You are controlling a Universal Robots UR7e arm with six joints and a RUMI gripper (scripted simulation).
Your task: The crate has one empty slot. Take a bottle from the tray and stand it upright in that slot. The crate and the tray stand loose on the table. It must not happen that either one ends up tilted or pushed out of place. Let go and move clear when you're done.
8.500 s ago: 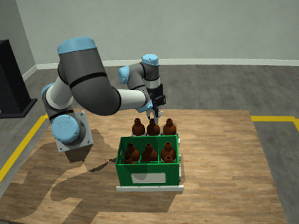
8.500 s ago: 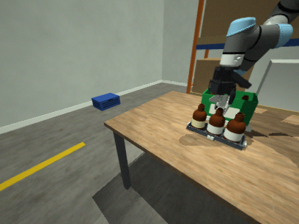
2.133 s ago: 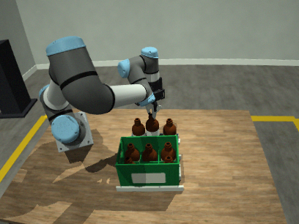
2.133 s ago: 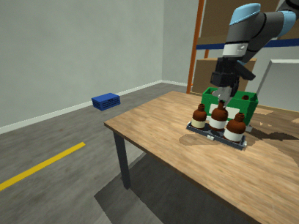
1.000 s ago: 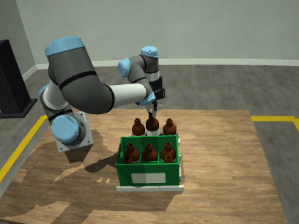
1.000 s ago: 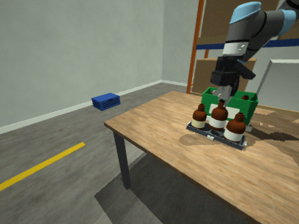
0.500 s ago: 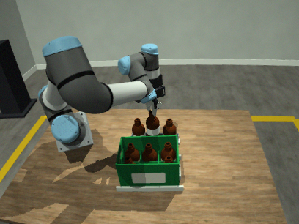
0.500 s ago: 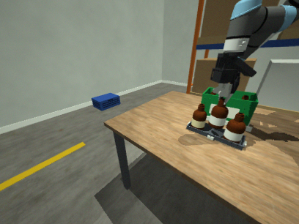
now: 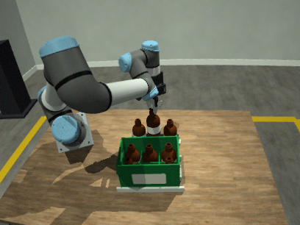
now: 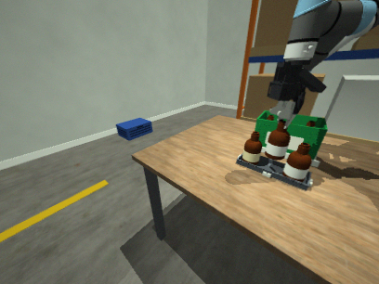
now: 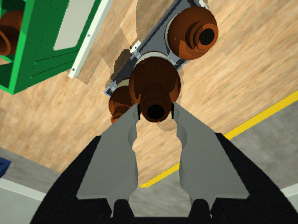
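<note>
My gripper (image 9: pixel 152 106) is shut on the neck of the middle brown bottle (image 9: pixel 153 124) and holds it upright, a little higher than its two neighbours. In the wrist view the fingers clamp the bottle's mouth (image 11: pixel 156 111) from both sides. Two other brown bottles (image 9: pixel 138 128) (image 9: pixel 170 127) stand in the grey tray (image 10: pixel 274 169) behind the green crate (image 9: pixel 150 162). The crate holds several brown bottles; its empty slot is hidden in these views. In the exterior view the held bottle (image 10: pixel 278 141) stands between the two tray bottles (image 10: pixel 253 148) (image 10: pixel 297 161).
The crate and tray sit near the middle of the wooden table (image 9: pixel 147 173). The arm's base (image 9: pixel 70 132) is mounted at the table's left side. A blue bin (image 10: pixel 134 128) lies on the floor far off. Shelving (image 10: pixel 260 70) stands behind the table.
</note>
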